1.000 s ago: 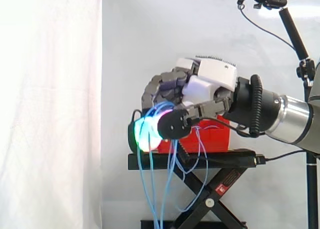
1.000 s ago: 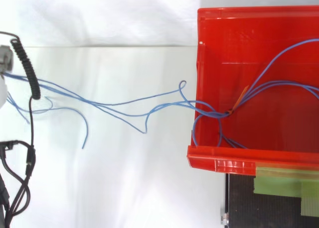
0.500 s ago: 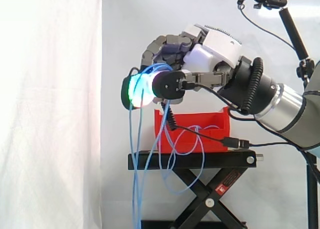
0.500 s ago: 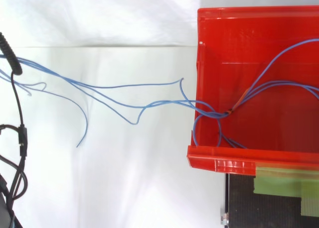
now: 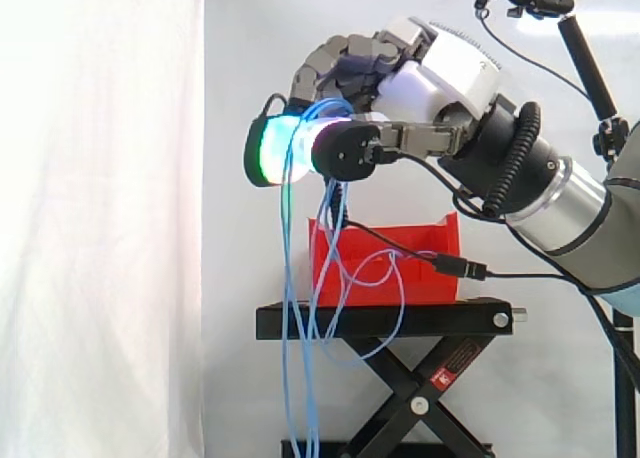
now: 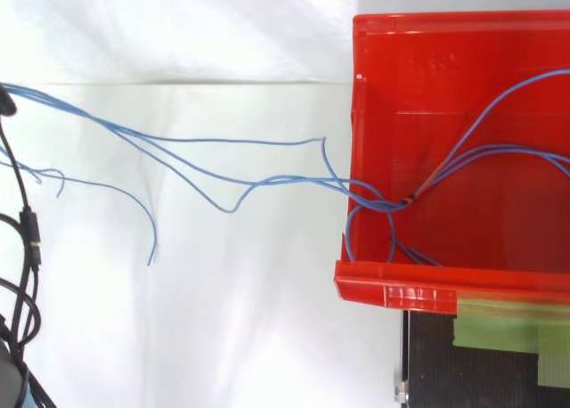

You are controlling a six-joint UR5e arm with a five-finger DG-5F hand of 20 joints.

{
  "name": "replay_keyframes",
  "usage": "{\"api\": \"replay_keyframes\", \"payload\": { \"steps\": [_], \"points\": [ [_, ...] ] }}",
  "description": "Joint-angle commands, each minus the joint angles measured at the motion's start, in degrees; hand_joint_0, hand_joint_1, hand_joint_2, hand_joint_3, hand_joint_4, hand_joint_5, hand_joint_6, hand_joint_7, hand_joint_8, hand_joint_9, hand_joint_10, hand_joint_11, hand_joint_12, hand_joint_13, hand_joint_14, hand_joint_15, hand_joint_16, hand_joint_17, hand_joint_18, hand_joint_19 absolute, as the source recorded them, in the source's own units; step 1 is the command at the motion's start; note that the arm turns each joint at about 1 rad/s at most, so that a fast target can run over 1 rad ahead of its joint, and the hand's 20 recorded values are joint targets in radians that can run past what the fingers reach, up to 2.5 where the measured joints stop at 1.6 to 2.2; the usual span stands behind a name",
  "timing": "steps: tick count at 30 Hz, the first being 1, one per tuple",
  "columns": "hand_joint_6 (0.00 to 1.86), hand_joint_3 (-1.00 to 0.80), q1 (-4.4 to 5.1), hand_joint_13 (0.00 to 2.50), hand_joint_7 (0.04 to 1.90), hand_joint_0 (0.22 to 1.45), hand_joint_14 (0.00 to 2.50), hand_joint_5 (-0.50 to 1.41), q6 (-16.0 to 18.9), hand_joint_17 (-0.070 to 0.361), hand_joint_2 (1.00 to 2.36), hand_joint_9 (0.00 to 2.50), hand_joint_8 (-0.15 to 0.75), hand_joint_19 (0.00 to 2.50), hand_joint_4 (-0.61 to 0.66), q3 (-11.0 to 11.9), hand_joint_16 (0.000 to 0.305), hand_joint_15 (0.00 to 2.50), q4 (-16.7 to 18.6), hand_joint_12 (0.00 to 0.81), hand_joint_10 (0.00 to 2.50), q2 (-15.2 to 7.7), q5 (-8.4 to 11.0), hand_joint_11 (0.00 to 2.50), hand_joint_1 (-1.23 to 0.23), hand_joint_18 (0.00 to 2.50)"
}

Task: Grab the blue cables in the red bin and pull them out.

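Blue cables [image 6: 385, 201] in robot hand [image 5: 440, 78], red bin [image 6: 401, 288], blk stand [image 5: 450, 318], curtain [image 5: 100, 218]

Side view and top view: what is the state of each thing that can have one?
red bin: upright, open on top, resting on the black stand.
black stand: scissor legs extended.
blue cables: partly out, one part inside the bin, loose ends hanging past the stand.
hand: shut on the blue cables, higher than the bin.
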Motion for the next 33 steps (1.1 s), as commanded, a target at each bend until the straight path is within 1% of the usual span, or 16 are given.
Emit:
{"api": "replay_keyframes", "payload": {
  "steps": [1,8,11,13,14,15,18,20,22,23,24,25,28,30,31,33],
  "points": [
    [1.10,-0.79,-0.12,1.31,0.57,0.92,0.48,0.66,-2.0,0.098,1.01,1.04,0.237,1.21,0.08,0.0,0.043,1.60,1.2,0.319,1.26,-0.1,-1.90,1.61,-0.94,0.96],
    [1.10,-0.82,-0.12,1.30,0.56,0.92,0.47,0.66,-2.0,0.099,1.01,1.04,0.232,1.20,0.09,0.0,0.044,1.61,1.3,0.321,1.25,0.0,-1.72,1.59,-0.94,0.96],
    [1.08,-0.82,-0.21,1.31,0.56,0.92,0.47,0.67,-1.4,0.098,1.01,1.04,0.238,1.21,0.09,0.0,0.044,1.60,0.5,0.321,1.24,0.0,-1.46,1.61,-0.94,0.96],
    [1.06,-0.81,-0.12,1.30,0.57,0.92,0.46,0.68,-0.2,0.099,1.01,1.04,0.237,1.21,0.09,0.0,0.044,1.62,-0.9,0.321,1.24,0.0,-0.85,1.61,-0.94,0.96],
    [1.06,-0.82,-0.12,1.31,0.57,0.92,0.46,0.68,1.7,0.099,1.01,1.04,0.235,1.20,0.09,0.0,0.044,1.61,-3.2,0.321,1.23,0.0,0.12,1.61,-0.94,0.96],
    [1.05,-0.82,-0.04,1.31,0.58,0.92,0.45,0.68,4.8,0.098,1.01,1.04,0.236,1.21,0.09,0.0,0.044,1.60,-6.8,0.321,1.22,0.0,2.41,1.61,-0.94,0.95],
    [1.04,-0.81,0.14,1.31,0.59,0.92,0.45,0.69,8.1,0.098,1.01,1.04,0.236,1.21,0.09,0.0,0.043,1.61,-9.7,0.321,1.21,0.0,5.04,1.61,-0.94,0.95],
    [1.03,-0.80,0.49,1.31,0.59,0.91,0.45,0.69,13.1,0.098,1.01,1.04,0.241,1.21,0.10,0.0,0.044,1.62,-13.2,0.322,1.21,-0.1,8.12,1.61,-0.94,0.95],
    [1.03,-0.80,0.75,1.31,0.59,0.91,0.44,0.69,15.4,0.098,1.01,1.04,0.236,1.21,0.09,-0.1,0.044,1.61,-14.9,0.321,1.20,0.0,9.44,1.62,-0.94,0.95],
    [1.03,-0.80,0.84,1.31,0.59,0.91,0.44,0.69,17.4,0.098,1.01,1.04,0.235,1.21,0.10,0.0,0.043,1.62,-16.2,0.323,1.20,0.0,10.49,1.61,-0.94,0.95],
    [1.03,-0.80,1.28,1.31,0.59,0.91,0.44,0.69,21.7,0.098,1.01,1.04,0.236,1.20,0.10,0.0,0.044,1.61,-18.8,0.321,1.20,0.0,12.25,1.62,-0.94,0.95],
    [1.03,-0.80,1.55,1.31,0.60,0.91,0.44,0.69,24.7,0.098,1.01,1.04,0.235,1.21,0.10,0.0,0.043,1.61,-20.1,0.317,1.19,-0.1,13.30,1.62,-0.94,0.95],
    [1.03,-0.80,1.99,1.31,0.59,0.91,0.44,0.69,29.6,0.097,1.01,1.04,0.236,1.21,0.10,0.0,0.043,1.62,-22.4,0.320,1.18,0.0,14.80,1.64,-0.94,0.95],
    [1.03,-0.80,2.51,1.31,0.59,0.91,0.44,0.69,33.3,0.097,1.01,1.04,0.237,1.21,0.10,0.0,0.043,1.62,-24.4,0.319,1.19,0.0,16.12,1.62,-0.94,0.94],
    [1.02,-0.80,3.30,1.31,0.60,0.91,0.43,0.69,40.3,0.099,1.01,1.05,0.235,1.21,0.10,0.0,0.044,1.61,-27.7,0.317,1.19,0.0,17.79,1.62,-0.94,0.94],
    [1.02,-0.80,3.57,1.31,0.59,0.91,0.43,0.69,41.8,0.098,1.01,1.05,0.235,1.21,0.10,0.0,0.044,1.63,-28.4,0.319,1.19,0.0,17.79,1.62,-0.94,0.94]
  ]
}}
